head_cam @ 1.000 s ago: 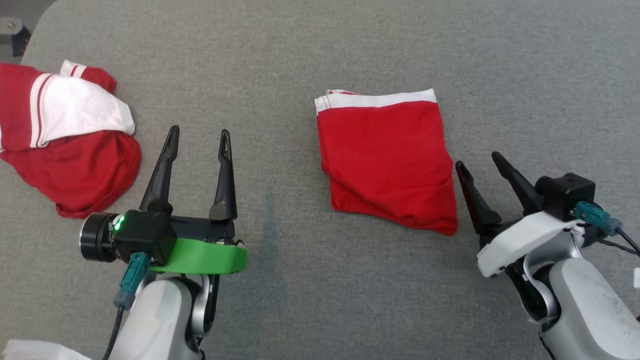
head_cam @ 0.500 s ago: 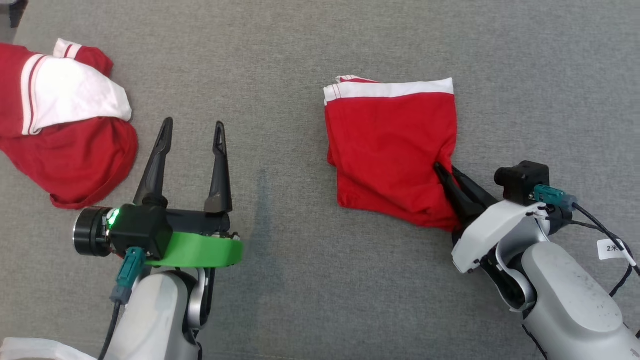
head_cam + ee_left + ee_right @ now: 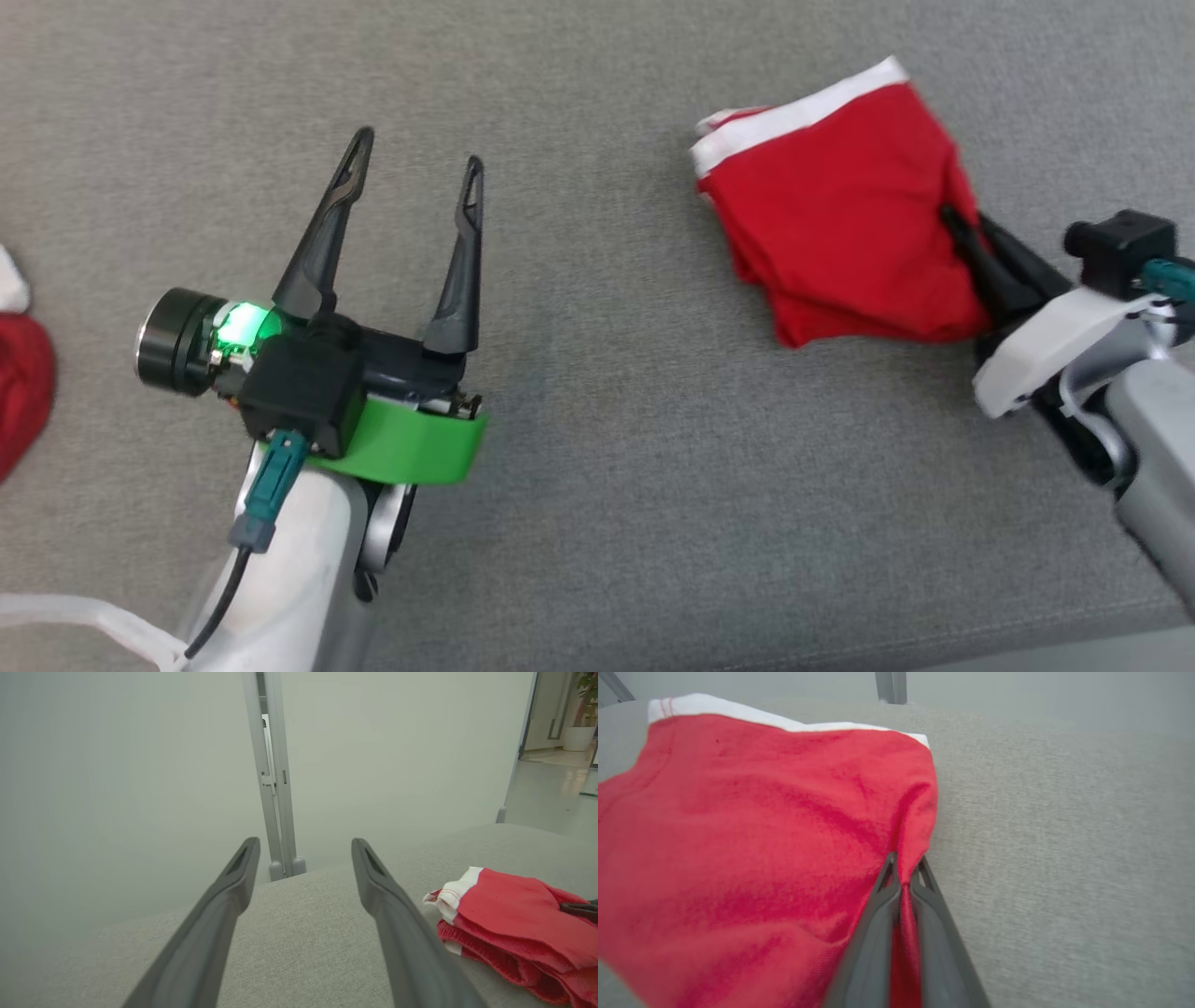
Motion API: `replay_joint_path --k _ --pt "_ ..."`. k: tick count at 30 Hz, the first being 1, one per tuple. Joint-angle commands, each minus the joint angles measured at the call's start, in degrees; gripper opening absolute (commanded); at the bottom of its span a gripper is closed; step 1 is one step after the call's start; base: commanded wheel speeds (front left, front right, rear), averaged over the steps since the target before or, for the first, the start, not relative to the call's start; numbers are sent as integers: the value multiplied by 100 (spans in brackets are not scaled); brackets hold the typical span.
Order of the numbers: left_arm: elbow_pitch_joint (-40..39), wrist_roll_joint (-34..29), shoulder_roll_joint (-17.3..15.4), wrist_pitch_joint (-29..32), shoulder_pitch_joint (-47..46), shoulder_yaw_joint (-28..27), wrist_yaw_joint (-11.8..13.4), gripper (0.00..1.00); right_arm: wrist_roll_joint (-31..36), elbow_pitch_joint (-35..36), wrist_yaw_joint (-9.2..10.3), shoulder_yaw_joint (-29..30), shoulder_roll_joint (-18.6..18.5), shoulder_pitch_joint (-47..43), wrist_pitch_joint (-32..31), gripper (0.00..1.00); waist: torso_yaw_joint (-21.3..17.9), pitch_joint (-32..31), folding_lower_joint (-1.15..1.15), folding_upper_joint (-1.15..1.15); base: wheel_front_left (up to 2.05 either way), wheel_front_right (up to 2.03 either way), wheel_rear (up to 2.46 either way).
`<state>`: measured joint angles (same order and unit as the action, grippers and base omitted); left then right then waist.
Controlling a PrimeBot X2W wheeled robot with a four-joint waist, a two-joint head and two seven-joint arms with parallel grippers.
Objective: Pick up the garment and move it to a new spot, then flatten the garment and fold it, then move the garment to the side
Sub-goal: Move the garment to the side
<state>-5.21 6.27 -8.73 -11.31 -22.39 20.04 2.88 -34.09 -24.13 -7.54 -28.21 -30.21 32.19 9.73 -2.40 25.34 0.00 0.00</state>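
R gripper [image 3: 903, 877] clamped on folded red garment [image 3: 840, 205] edge; L gripper [image 3: 415, 173] spread wide, nothing held.

A second red garment with a white patch [image 3: 23, 392] is cut to a sliver by the left edge of the head view. The right pincer [image 3: 957, 224] has its tips sunk in a crease of the folded red cloth garment with a white band [image 3: 840, 205], and its pale arm [image 3: 1153, 439] runs out at the right edge. In the left wrist view the right edge crops that garment's far side. In the right wrist view its near corner is blurred and cropped. A pale strip [image 3: 84, 618] at the head view's bottom left is too cropped to identify.
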Motion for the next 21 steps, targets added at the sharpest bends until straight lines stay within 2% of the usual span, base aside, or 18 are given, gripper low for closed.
replay_joint_path --k 1,6,13,20,21 --pt "-73 -74 -51 84 -191 72 -76 100 -83 -115 10 13 -167 182 67 0 -617 602 0 0 0 0 0" --pt "-275 -263 39 234 -695 427 -280 100 -303 -577 10 92 -862 667 217 0 -719 1070 0 0 0 0 0" --pt "-376 -450 156 314 -1160 732 -398 100 -475 -1272 10 248 -1617 1391 370 0 -618 1590 0 0 0 0 0" --pt "-375 -477 162 271 -1332 809 -398 100 -569 -1874 10 529 -1879 1903 498 0 -448 1804 0 0 0 0 0" --pt "-361 -478 156 245 -1344 803 -386 100 -610 -1949 10 582 -1858 1949 508 8 -434 1804 0 0 0 0 0"
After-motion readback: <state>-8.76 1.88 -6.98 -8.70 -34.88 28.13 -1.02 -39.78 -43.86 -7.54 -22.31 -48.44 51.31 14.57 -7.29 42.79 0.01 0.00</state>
